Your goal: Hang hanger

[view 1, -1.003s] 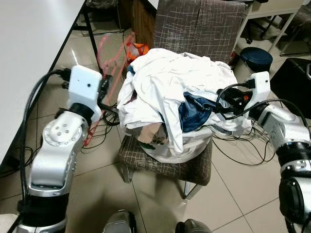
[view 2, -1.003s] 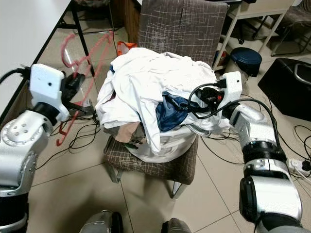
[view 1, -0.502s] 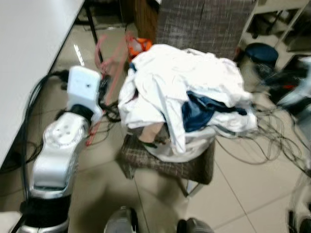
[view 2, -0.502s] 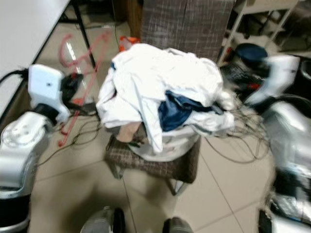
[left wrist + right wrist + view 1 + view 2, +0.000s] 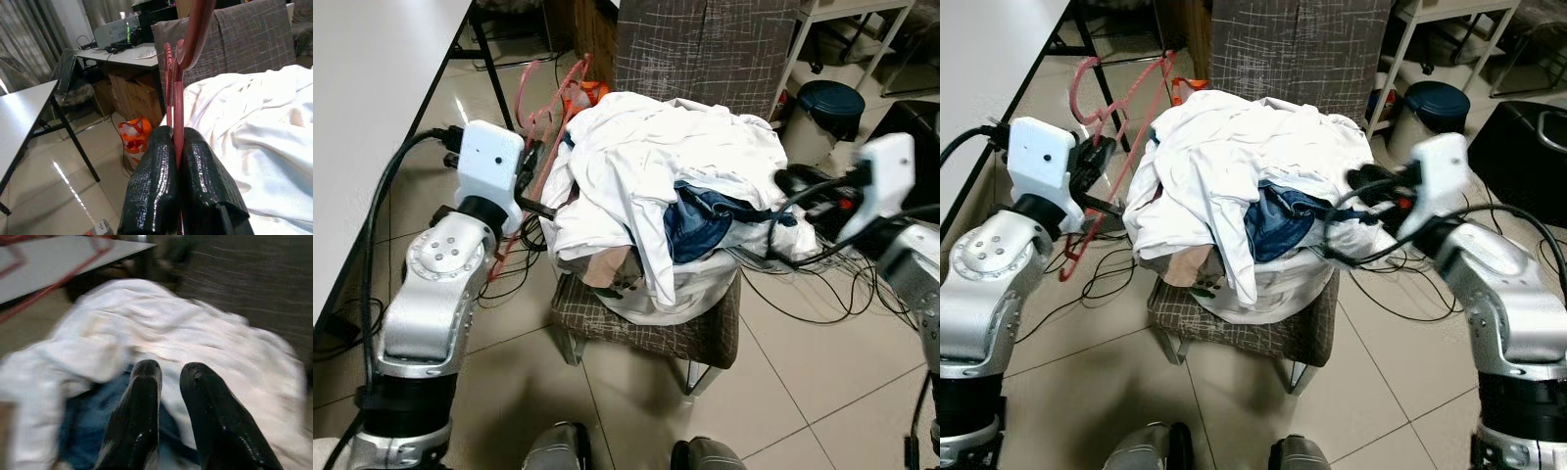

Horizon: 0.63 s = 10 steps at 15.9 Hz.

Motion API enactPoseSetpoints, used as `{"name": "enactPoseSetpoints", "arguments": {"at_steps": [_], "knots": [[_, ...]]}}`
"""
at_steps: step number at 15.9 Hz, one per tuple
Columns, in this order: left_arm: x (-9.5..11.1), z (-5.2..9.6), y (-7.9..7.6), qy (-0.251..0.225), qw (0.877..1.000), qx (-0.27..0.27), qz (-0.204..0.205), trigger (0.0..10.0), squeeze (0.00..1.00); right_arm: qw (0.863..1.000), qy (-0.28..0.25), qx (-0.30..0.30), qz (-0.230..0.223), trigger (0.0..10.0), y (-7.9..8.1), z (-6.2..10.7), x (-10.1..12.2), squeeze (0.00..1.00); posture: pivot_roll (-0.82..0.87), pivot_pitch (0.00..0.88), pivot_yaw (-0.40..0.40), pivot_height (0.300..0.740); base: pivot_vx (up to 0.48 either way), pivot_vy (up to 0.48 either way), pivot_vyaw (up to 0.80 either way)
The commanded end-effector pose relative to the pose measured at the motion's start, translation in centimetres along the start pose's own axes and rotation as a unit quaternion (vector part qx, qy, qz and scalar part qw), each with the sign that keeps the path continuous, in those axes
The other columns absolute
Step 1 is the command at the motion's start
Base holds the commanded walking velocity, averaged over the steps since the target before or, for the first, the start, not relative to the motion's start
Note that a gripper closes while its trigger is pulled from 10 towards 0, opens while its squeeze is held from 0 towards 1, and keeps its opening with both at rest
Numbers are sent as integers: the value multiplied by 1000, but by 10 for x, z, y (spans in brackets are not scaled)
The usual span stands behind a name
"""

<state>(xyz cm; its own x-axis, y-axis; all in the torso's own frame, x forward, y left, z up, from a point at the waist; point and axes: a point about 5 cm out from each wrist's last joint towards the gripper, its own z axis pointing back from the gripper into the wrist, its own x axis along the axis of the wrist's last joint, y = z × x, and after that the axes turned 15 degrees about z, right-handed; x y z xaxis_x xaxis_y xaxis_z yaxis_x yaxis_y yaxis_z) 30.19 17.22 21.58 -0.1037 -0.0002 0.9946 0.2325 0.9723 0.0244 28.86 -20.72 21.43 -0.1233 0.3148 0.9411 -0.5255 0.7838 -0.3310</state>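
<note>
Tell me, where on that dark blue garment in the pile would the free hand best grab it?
Probably the bunched fold of the dark blue garment that pokes out between the white clothes, coming from the robot's right where the right gripper already points at it. That fold sits proud and uncovered; the rest is buried. The left gripper holds the red hanger.

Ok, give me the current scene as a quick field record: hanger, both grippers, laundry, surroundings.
hanger: red hanger, held upright beside the chair, on the robot's left
left gripper: left gripper shut on the hanger's bar
right gripper: right gripper hovering over the clothes pile, fingers slightly apart, holding nothing
laundry: heap of white clothes with a blue garment, piled on the chair
chair: grey checked chair
surroundings: white table on the robot's left; dark bin behind the chair; cables on the floor
</note>
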Motion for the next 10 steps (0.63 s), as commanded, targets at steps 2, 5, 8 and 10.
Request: {"name": "enactPoseSetpoints", "arguments": {"at_steps": [2,5,8,10], "knots": [[1,1,7,-1,1000,7,-6,10000,0,997,-6,70,21,10000,18,1,10,1000,-63,88,25,740,0,0,0],[2,1,9,-3,1000,9,-6,10000,0,998,20,51,17,10000,21,1,-1,1000,-63,91,32,740,0,0,0],[3,-2,8,-2,1000,0,-10,10000,0,995,31,-98,-17,10000,-14,-5,-17,1000,-62,97,47,740,0,0,0],[3,-1,7,-2,1000,-2,-10,10000,0,991,40,-123,-23,10000,-21,-4,-23,1000,-58,99,45,740,0,0,0]]}}
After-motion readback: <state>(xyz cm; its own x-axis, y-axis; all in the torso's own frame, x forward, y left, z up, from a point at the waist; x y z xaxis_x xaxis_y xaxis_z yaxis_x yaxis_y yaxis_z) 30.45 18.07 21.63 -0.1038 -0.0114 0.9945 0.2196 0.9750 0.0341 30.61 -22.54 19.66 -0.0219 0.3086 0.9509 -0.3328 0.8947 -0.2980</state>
